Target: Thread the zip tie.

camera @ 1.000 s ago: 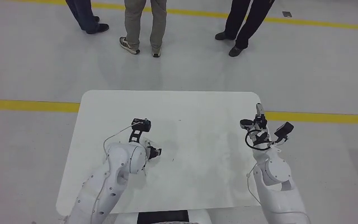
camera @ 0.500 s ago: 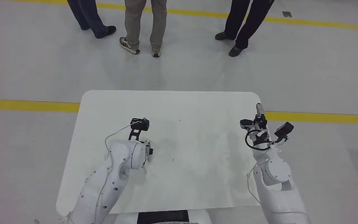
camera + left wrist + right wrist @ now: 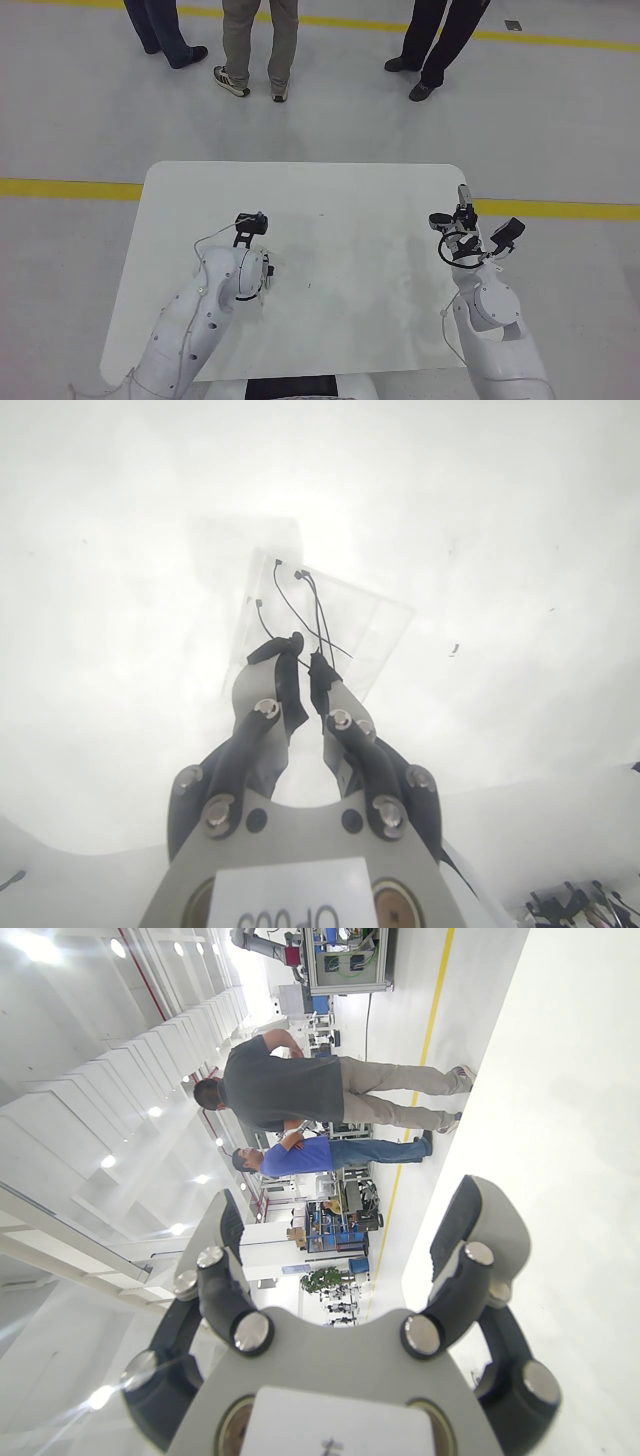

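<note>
White table (image 3: 350,190) on a light grey floor (image 3: 80,110). Yellow floor line (image 3: 60,189) runs out from both sides of the table; second yellow line (image 3: 560,40) well beyond its far edge. Farther past the table: equipment racks (image 3: 345,1223), blue bin (image 3: 357,1264), potted plant (image 3: 320,1278). White stepped ceiling (image 3: 100,1078), round lights (image 3: 118,947), bright.

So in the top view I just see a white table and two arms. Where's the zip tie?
Observer: Below the left gripper there's a clear tray with black zip ties in it.
Operator: How many?
Observer: At least three heads show, and the tails cross near the gripper.
Operator: Is the other arm carrying one?
Observer: No, the right gripper is wide open and empty.
</note>
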You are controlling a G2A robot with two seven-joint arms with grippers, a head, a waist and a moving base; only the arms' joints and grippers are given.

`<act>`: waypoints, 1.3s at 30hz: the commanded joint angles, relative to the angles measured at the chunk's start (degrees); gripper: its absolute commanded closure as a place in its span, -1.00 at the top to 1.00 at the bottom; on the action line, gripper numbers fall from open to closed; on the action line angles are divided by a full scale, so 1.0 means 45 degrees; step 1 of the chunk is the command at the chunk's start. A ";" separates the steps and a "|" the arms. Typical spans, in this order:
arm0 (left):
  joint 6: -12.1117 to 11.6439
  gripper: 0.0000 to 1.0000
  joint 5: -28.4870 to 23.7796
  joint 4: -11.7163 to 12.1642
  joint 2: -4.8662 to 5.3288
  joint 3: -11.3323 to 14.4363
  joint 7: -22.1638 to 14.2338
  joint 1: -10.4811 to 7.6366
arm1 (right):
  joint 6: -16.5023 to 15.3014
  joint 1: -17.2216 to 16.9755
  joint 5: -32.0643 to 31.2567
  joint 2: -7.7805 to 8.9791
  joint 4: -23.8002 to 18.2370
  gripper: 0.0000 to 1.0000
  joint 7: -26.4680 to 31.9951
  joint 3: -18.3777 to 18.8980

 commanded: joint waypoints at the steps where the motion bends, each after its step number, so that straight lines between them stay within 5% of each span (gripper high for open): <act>1: 0.0000 -0.64 -0.0099 0.0164 -0.0013 -0.0001 0.0012 -0.0072 | 0.0000 0.0000 0.0000 0.0000 0.0000 1.00 0.0000 0.0000; 6: 0.0000 -0.54 -0.0367 0.0548 -0.0033 -0.0029 0.0072 -0.0295 | 0.0000 0.0000 0.0000 0.0000 0.0000 1.00 0.0000 0.0000; 39: 0.0000 -0.74 -0.1764 0.2489 -0.0147 -0.0017 0.0482 -0.1230 | 0.0000 0.0000 0.0000 0.0000 0.0000 1.00 0.0000 0.0000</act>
